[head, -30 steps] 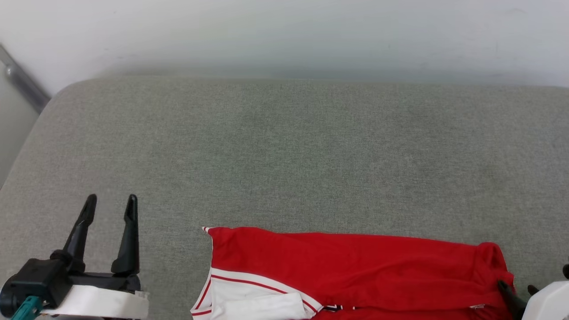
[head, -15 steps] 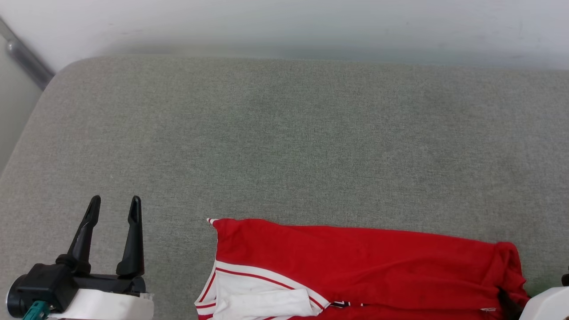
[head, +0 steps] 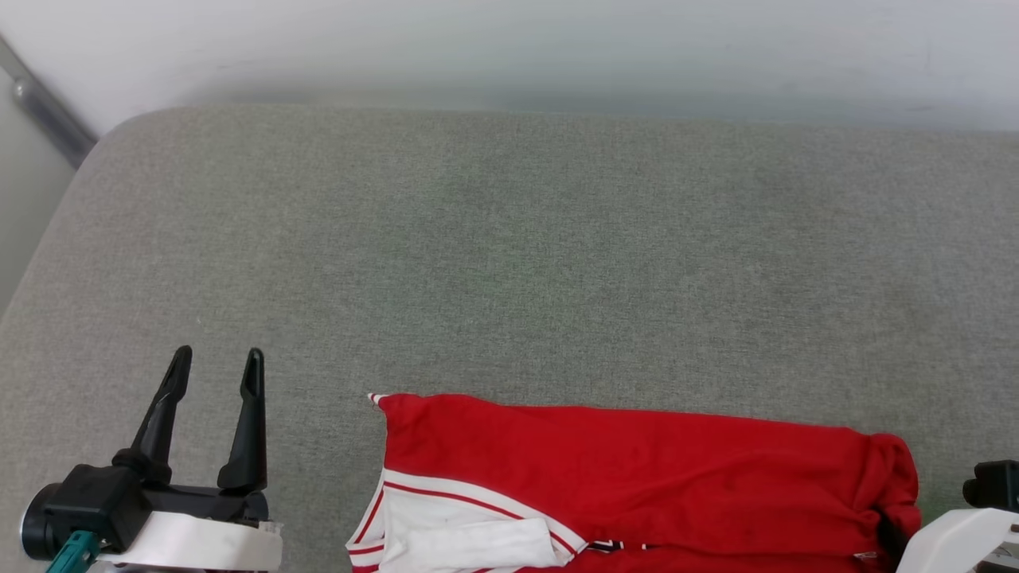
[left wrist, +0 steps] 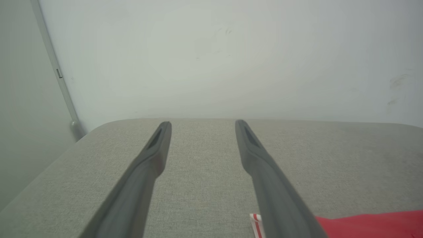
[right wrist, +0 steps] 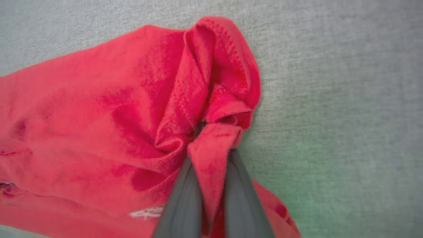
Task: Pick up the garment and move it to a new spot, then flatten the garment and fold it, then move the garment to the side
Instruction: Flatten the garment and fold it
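2 states: right end effector (right wrist: pixel 213 148) pinches bunched mesh garment (right wrist: pixel 99 115), left end effector (head: pixel 219 362) splayed.

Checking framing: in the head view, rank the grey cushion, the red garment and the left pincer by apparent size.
The grey cushion
The red garment, cut off at the bottom edge
The left pincer, smallest though close to the camera

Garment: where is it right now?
In the head view the garment lies at the near edge of the grey cushion, right of the open left gripper, its right end pinched in the right gripper.
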Robot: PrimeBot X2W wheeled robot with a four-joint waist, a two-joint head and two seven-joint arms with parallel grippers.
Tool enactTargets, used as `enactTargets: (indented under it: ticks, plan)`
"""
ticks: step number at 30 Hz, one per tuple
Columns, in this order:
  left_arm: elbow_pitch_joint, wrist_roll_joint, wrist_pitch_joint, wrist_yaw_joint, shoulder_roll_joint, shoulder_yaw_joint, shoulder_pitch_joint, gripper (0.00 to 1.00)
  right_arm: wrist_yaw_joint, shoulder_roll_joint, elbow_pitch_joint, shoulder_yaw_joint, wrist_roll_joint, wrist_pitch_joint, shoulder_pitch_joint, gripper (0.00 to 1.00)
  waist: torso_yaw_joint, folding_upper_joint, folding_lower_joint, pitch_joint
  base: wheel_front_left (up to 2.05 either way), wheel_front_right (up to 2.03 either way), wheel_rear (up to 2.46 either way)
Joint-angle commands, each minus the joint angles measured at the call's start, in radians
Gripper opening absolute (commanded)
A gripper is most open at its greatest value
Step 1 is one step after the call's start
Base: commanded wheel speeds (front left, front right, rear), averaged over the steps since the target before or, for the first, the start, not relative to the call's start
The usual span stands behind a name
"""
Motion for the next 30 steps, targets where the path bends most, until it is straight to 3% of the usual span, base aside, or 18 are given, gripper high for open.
enactTargets:
  ticks: [1, 11, 16, 22, 30]
  plan:
    - [0.000, -0.002, -0.005, -0.001, 0.007, -0.002, 0.003, 1.00, 0.000, -0.007, 0.018, -0.009, -0.015, -0.011, -0.008, 0.00, -0.006, 0.0000, -0.0001, -0.006, 0.00, 0.00, 0.00]
    - [-0.003, -0.004, -0.005, -0.001, 0.017, -0.011, 0.010, 1.00, 0.000, -0.087, 0.033, -0.235, -0.128, -0.065, -0.061, 0.00, -0.035, 0.0000, -0.0001, -0.011, 0.00, 0.00, 0.00]
    - [-0.003, -0.008, -0.005, -0.001, 0.013, -0.014, 0.005, 1.00, 0.000, -0.090, 0.031, -0.300, -0.166, -0.052, -0.086, 0.00, -0.046, 0.0000, -0.0001, -0.011, 0.00, 0.00, 0.00]
    - [0.004, -0.008, -0.005, -0.001, 0.010, -0.018, 0.005, 1.00, 0.001, -0.068, -0.012, -0.258, -0.146, -0.030, -0.063, 0.00, -0.053, 0.0000, -0.0001, -0.018, 0.00, 0.00, 0.00]
    - [0.012, -0.007, -0.005, -0.001, 0.007, -0.024, 0.027, 1.00, 0.001, -0.020, -0.186, -0.111, -0.115, 0.060, 0.028, 0.00, -0.060, 0.0000, -0.0001, -0.065, 0.00, 0.00, 0.00]
